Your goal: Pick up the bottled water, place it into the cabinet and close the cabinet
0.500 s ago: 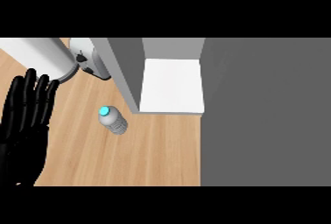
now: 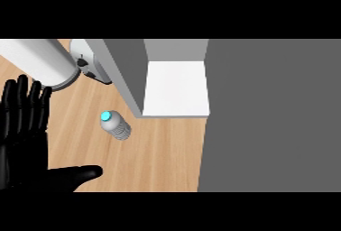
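Observation:
The bottled water (image 2: pixel 116 125), clear with a blue cap, stands on the wooden counter (image 2: pixel 160 153) just left of the open cabinet's front corner. The cabinet's white inside shelf (image 2: pixel 177 88) shows beside its grey open door (image 2: pixel 126 74). My left hand (image 2: pixel 23 135) is open at the left edge with its fingers up and its thumb stretched toward the bottle, a short gap apart from it. A white cylinder with a dark base stands on the counter in the top left corner.
The cabinet's grey open door (image 2: pixel 273 117) fills the whole right side of the view. Bare wooden counter lies around the bottle and below the cabinet opening.
My left hand's thumb has swung out to the right at the bottom of the view. The bottle has not moved, but the cabinet door has swung a little to the left.

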Controlling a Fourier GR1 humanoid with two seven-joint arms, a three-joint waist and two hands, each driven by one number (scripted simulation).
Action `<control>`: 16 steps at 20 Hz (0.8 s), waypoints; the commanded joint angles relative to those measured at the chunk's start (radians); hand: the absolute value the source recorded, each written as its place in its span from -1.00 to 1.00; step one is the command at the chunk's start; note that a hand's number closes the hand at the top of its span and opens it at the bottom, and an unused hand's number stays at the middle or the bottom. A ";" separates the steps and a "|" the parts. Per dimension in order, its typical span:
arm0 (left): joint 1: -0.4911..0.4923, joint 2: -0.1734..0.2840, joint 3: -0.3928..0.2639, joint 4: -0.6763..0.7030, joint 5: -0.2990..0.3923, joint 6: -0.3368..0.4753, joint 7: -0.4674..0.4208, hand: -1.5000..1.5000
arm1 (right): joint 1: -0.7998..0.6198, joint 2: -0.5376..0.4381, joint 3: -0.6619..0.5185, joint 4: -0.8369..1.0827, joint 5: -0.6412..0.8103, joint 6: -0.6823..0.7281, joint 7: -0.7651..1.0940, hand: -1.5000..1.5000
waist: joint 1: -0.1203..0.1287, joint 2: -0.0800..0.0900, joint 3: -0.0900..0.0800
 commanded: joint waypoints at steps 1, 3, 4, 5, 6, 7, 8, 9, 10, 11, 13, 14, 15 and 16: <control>0.036 -0.015 -0.054 -0.082 0.033 0.084 0.112 -1.00 | 0.092 -0.008 0.047 -0.102 -0.052 0.046 0.042 -1.00 | 0.001 -0.001 0.002; 0.083 -0.015 -0.082 -0.098 0.017 0.087 0.084 -1.00 | 0.059 -0.006 0.059 -0.127 -0.044 0.040 0.106 -1.00 | 0.005 0.000 0.002; 0.043 -0.015 -0.162 -0.090 -0.044 0.182 0.121 -1.00 | 0.099 0.002 0.087 -0.147 -0.031 0.038 0.104 -1.00 | 0.001 0.000 0.002; 0.090 -0.015 -0.172 -0.132 -0.022 0.168 0.131 -1.00 | 0.089 -0.001 0.082 -0.162 -0.026 0.039 0.113 -1.00 | 0.004 0.000 0.002; 0.049 -0.015 -0.155 -0.209 -0.057 0.173 0.240 -1.00 | 0.102 -0.019 0.046 -0.218 -0.064 0.038 0.166 -1.00 | 0.003 0.000 0.003; 0.080 -0.015 -0.193 -0.172 -0.074 0.165 0.176 -1.00 | 0.177 0.027 0.167 -0.226 0.047 0.020 0.112 -1.00 | 0.001 0.000 0.002; 0.115 -0.015 -0.194 -0.176 -0.065 0.181 0.172 -1.00 | 0.121 0.030 0.119 -0.111 0.014 0.045 0.038 -1.00 | 0.005 0.001 0.002; 0.022 -0.015 -0.210 -0.187 -0.132 0.221 0.251 -1.00 | 0.072 0.044 0.153 -0.199 0.045 -0.006 0.162 -1.00 | 0.004 0.001 0.002; 0.129 -0.006 -0.139 -0.158 -0.012 0.127 0.151 -1.00 | 0.070 0.053 0.190 -0.235 0.070 -0.023 0.213 -1.00 | 0.006 0.001 0.001; 0.182 0.003 -0.134 -0.201 -0.002 0.119 0.156 -1.00 | 0.035 0.031 0.092 -0.206 -0.003 0.000 0.202 -1.00 | 0.009 0.001 0.002; 0.136 -0.015 -0.248 -0.256 -0.126 0.223 0.272 -1.00 | 0.086 0.060 0.205 -0.224 0.085 -0.015 0.187 -1.00 | 0.005 0.000 0.002; 0.141 -0.011 -0.204 -0.229 -0.095 0.173 0.258 -1.00 | 0.075 0.064 0.252 -0.253 0.138 -0.033 0.246 -1.00 | 0.005 0.001 0.002; 0.154 -0.015 -0.215 -0.212 -0.090 0.174 0.224 -1.00 | 0.060 0.051 0.175 -0.241 0.068 -0.017 0.242 -1.00 | 0.005 0.001 0.002; 0.175 -0.015 -0.220 -0.227 -0.100 0.178 0.226 -1.00 | 0.098 0.065 0.243 -0.263 0.119 -0.029 0.226 -1.00 | 0.005 0.001 0.002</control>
